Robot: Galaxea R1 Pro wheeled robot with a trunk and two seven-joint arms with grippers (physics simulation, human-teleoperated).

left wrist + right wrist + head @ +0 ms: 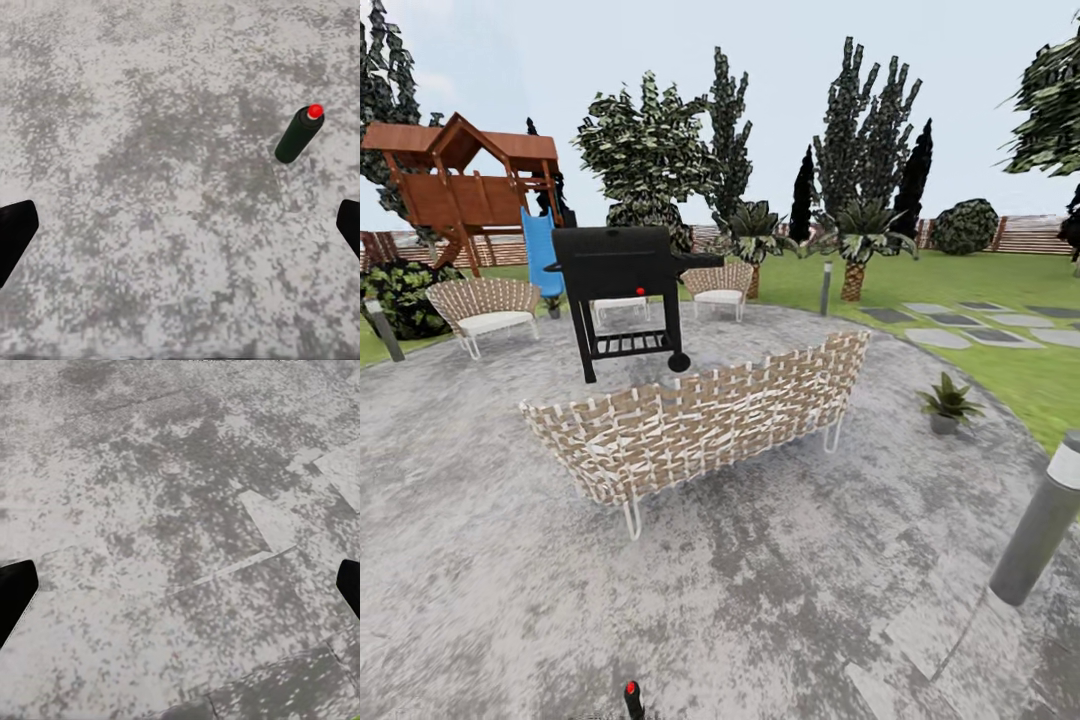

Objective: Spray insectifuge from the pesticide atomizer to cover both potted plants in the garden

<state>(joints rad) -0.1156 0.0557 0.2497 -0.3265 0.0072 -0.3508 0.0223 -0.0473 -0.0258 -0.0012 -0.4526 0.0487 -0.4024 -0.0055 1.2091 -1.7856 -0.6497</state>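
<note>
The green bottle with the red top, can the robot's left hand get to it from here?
Probably yes. The green bottle stands alone on bare stone patio, with nothing between it and the open left hand. It sits off to one side, so the hand must shift over first.

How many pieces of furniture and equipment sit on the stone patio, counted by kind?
Woven sofa: 1
Woven armchairs: 3
Black grill: 1
Potted plants: 2
Dark bottle with red cap: 1
Total: 8

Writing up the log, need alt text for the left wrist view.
A dark green bottle with a red cap stands on the mottled grey stone patio, apart from the open left gripper, whose black fingertips show at both edges.
</note>
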